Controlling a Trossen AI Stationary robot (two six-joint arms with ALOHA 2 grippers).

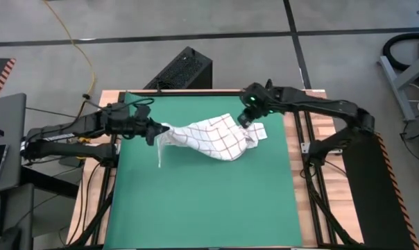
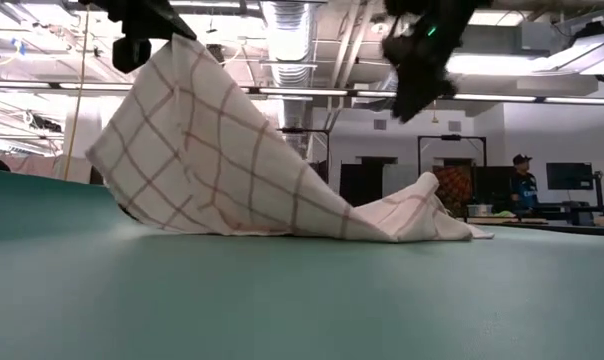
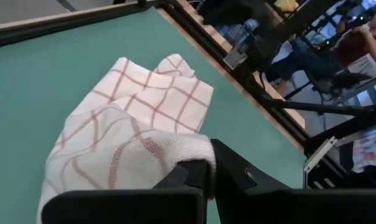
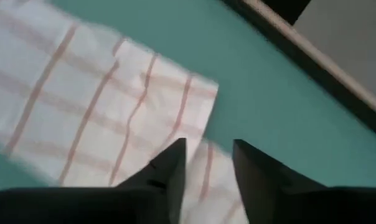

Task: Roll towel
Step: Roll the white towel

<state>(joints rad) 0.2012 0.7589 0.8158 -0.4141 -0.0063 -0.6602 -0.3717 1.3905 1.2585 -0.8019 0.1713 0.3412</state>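
We count one towel [image 1: 213, 139], white with a grid of thin red-brown lines, lying crumpled across the middle of one green mat [image 1: 202, 208] that covers the table [image 1: 91, 201]. It is held up by the left arm only. Its left end is drawn up into a narrow bunch and lifted off the mat, with a thin strip hanging down below it. From there the cloth slopes like a tent down to its right end, which rests in a low wrinkled heap on the mat with a flat corner spread beside it.

There are two pincers. The left pincer [image 1: 152, 130] is closed tight on the raised left end of the towel; in its wrist view the cloth is bunched between its dark fingers [image 3: 197, 177]. The right pincer [image 1: 247, 119] hangs just above the towel's right end, its jaws standing apart with a clear gap between them and nothing in them; the checked cloth lies beneath its fingers [image 4: 169, 168], and we cannot tell whether they touch it.

Beyond the table, in the low view, we see one person [image 2: 522, 180] standing far back in the room.
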